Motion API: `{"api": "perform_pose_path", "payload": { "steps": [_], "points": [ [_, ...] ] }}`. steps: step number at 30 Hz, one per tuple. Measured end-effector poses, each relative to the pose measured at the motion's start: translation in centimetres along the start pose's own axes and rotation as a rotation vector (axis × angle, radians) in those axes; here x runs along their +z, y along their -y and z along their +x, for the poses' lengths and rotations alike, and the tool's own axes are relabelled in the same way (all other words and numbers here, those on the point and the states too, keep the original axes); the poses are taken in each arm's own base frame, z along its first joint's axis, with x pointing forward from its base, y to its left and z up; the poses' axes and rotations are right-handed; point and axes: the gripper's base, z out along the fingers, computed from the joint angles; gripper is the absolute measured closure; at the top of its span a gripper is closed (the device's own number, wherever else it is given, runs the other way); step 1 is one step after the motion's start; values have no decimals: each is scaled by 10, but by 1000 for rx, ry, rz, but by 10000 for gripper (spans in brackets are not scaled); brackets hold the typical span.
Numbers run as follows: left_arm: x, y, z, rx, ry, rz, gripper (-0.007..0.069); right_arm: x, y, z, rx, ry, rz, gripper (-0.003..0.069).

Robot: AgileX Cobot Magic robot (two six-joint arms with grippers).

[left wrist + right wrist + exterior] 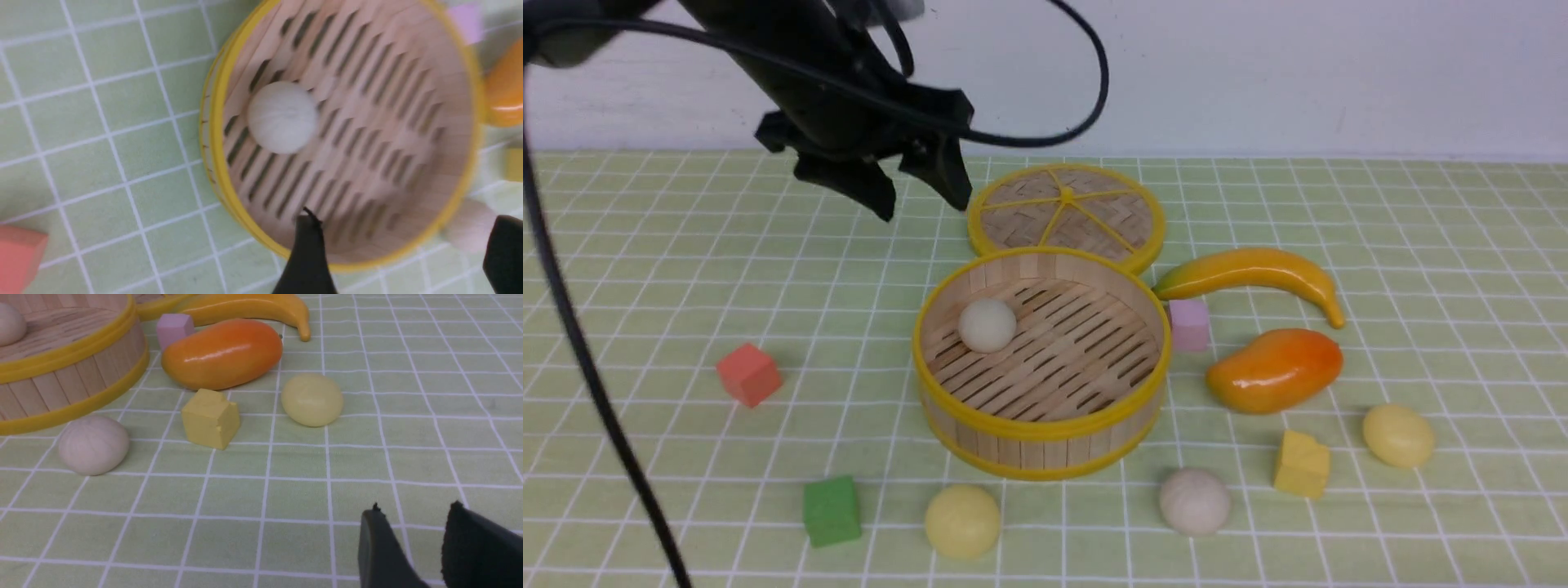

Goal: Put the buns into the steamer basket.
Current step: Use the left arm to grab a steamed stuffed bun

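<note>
The steamer basket [1029, 445] stands mid-table with one off-white bun [987, 325] on its slatted floor; the left wrist view shows that bun [282, 116] and the basket rim [212, 122]. Three buns lie on the cloth: a pale yellow one [962, 521] in front of the basket, an off-white one [1195, 501] at front right, and a pale yellow one [1398, 435] further right. My left gripper [923, 192] hangs open and empty above the basket's far left side [404, 224]. My right gripper [412, 510] is open, empty and low, near the right-hand buns [312, 399] [93, 444].
The woven lid [1066, 214] lies behind the basket. A banana [1250, 273], mango [1274, 369] and pink cube [1189, 323] sit to its right. A yellow cube [1301, 464] lies between the two right buns. A red cube [749, 374] and a green cube [832, 510] are on the left.
</note>
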Motion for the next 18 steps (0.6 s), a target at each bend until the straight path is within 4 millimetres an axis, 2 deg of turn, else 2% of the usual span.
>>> {"api": "perform_pose_path", "payload": {
  "steps": [2, 6, 7, 8, 11, 12, 14, 18],
  "points": [
    [-25, 6, 16, -3, 12, 1, 92, 0, 0, 0, 0, 0, 0, 419],
    [-42, 10, 47, -22, -22, 22, 92, 0, 0, 0, 0, 0, 0, 419],
    [-40, 10, 51, -29, -36, 29, 92, 0, 0, 0, 0, 0, 0, 419],
    [-39, 12, 67, -60, -75, 71, 92, 0, 0, 0, 0, 0, 0, 419],
    [-21, 13, 96, -108, -180, 160, 92, 0, 0, 0, 0, 0, 0, 419],
    [-22, 14, 96, -110, -178, 167, 92, 0, 0, 0, 0, 0, 0, 419],
    [0, 10, 120, -141, -277, 217, 92, 0, 0, 0, 0, 0, 0, 419],
    [22, 13, 140, -137, -347, 207, 92, 0, 0, 0, 0, 0, 0, 419]
  ]
}}
